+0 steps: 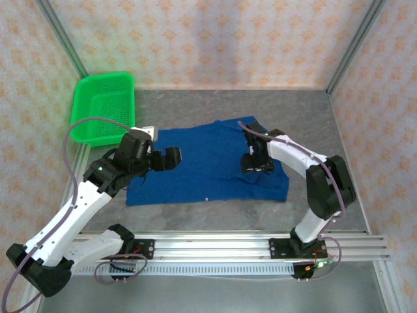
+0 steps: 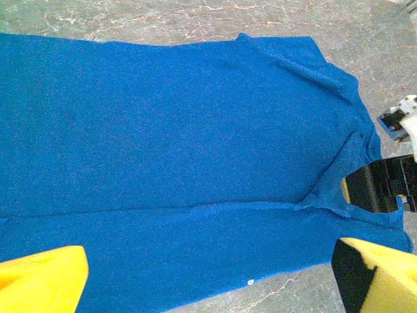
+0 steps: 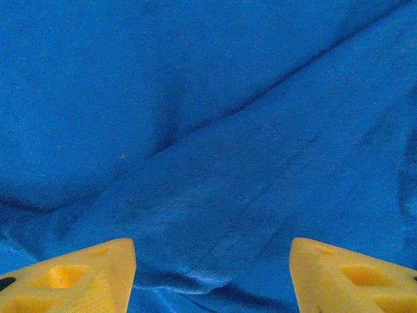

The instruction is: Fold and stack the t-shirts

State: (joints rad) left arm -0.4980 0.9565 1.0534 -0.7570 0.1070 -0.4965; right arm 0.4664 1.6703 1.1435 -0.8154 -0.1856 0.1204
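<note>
Blue t-shirt [image 1: 208, 171] lies flat mid table [image 1: 228, 104]; we see left gripper [image 1: 171, 157] wide, right gripper [image 1: 257, 165] parted, both empty, probably readying a fold.

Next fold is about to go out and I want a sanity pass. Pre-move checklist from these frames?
1. Left gripper open, above the shirt's left part: ok.
2. Right gripper open, no cloth between its fingers: ok.
3. Blue t-shirt fully on the table: ok.
4. Shirt lying flat: not ok, creases run beneath the right gripper.
5. Green basket apart from the shirt: ok.
6. Number of cloth layers under the right gripper: cannot tell.
</note>
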